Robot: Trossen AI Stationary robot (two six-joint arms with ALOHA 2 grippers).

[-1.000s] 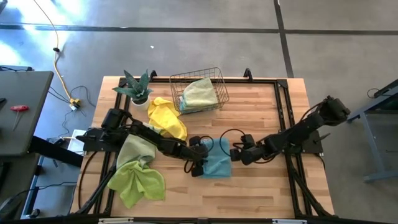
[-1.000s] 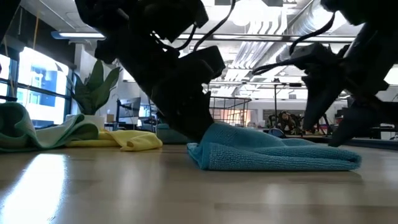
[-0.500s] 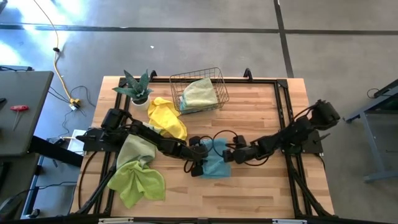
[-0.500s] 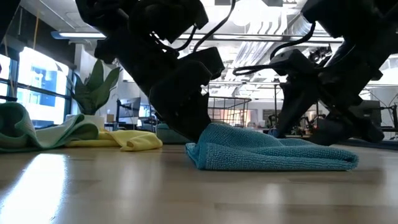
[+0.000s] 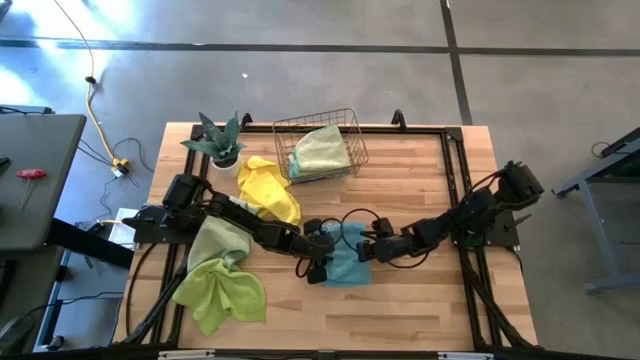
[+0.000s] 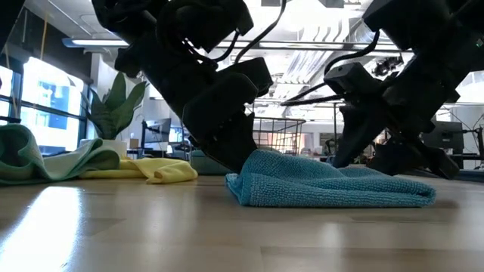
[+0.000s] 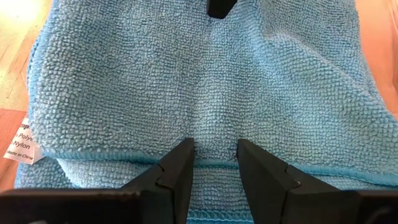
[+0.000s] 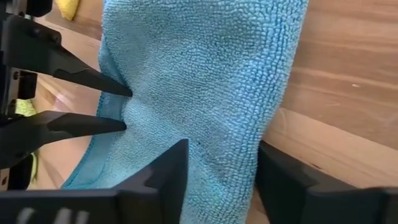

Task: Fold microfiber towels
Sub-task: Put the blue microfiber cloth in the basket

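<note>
Left gripper [image 7: 214, 163]: fingers part open at the blue towel [image 5: 349, 262] at table centre. Right gripper [image 8: 219, 168]: fingers straddling the opposite edge, still apart. We judge the fold needs both pinches firm, then edges lifted together and aligned.

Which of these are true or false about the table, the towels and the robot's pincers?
1. The light blue microfiber towel lies between the left pincer and the right pincer. True.
2. The wire basket is empty. False: a pale green towel lies in it.
3. The yellow towel lies beside the spiky potted plant. True.
4. The lime green towel is neatly folded. False: it lies crumpled.
</note>
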